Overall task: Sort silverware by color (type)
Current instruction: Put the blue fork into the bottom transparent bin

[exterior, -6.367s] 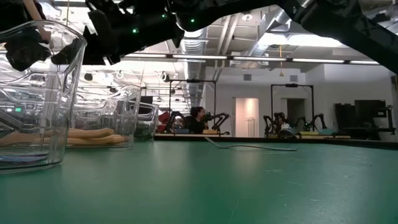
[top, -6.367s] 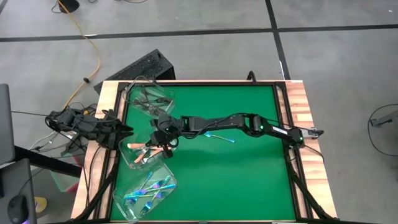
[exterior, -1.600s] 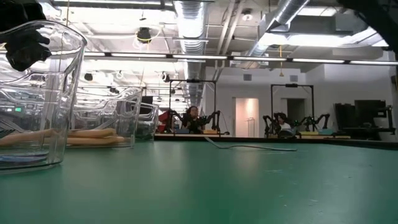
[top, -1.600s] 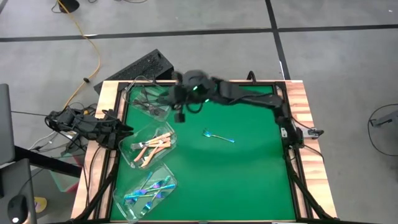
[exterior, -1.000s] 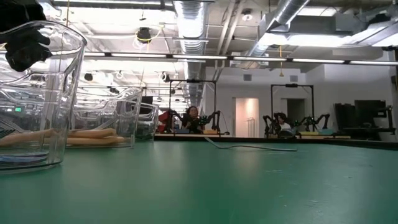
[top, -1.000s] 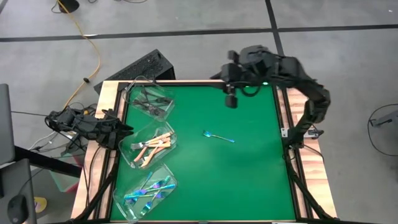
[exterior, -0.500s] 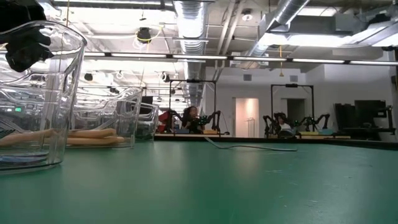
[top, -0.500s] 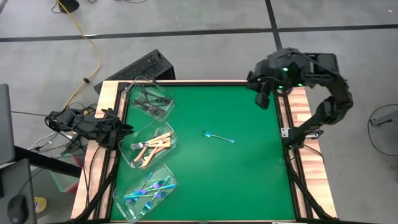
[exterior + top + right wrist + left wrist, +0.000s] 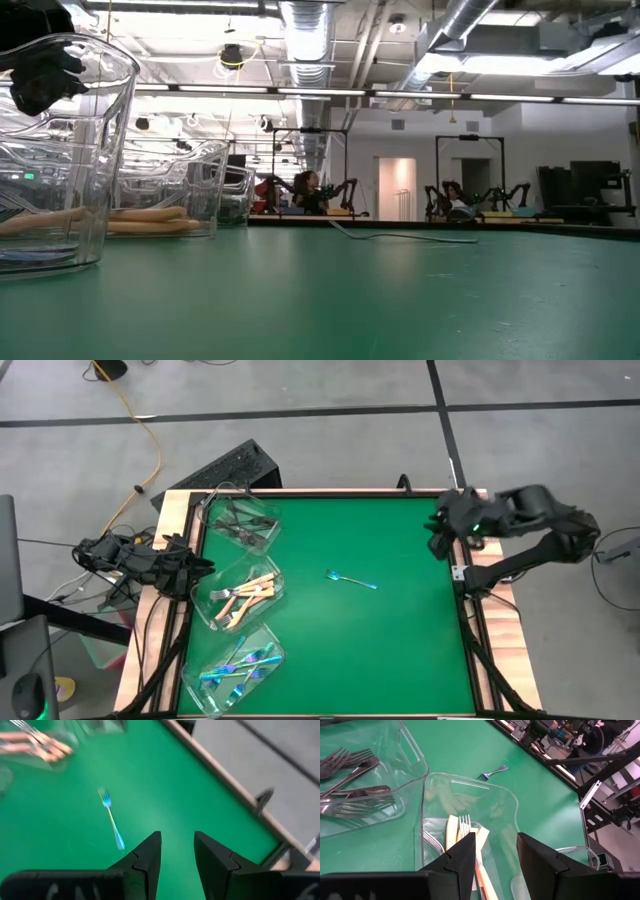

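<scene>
One iridescent blue fork [image 9: 351,579] lies flat on the green mat near its middle; it also shows in the right wrist view [image 9: 111,819]. The rest of the silverware lies in three clear tubs at the left: dark grey forks [image 9: 240,522], cream-handled forks [image 9: 247,592] and blue-purple forks [image 9: 240,665]. My right gripper [image 9: 436,544] hangs open and empty by the table's right edge, well right of the loose fork. My left gripper [image 9: 495,852] stands open at the left edge, above the near end of the cream-handled forks' tub [image 9: 470,795], touching nothing.
The wooden table frame [image 9: 482,520] runs just under my right arm. A bare stretch of mat [image 9: 380,650] lies between the tubs and the right edge. In the low view the tubs' clear walls [image 9: 70,150] stand at the left.
My right gripper has swung from the cream-handled forks' tub toward the right edge, rising and turning as it went, its fingers shut before and now part open and empty. The loose blue fork and the tubs have not moved.
</scene>
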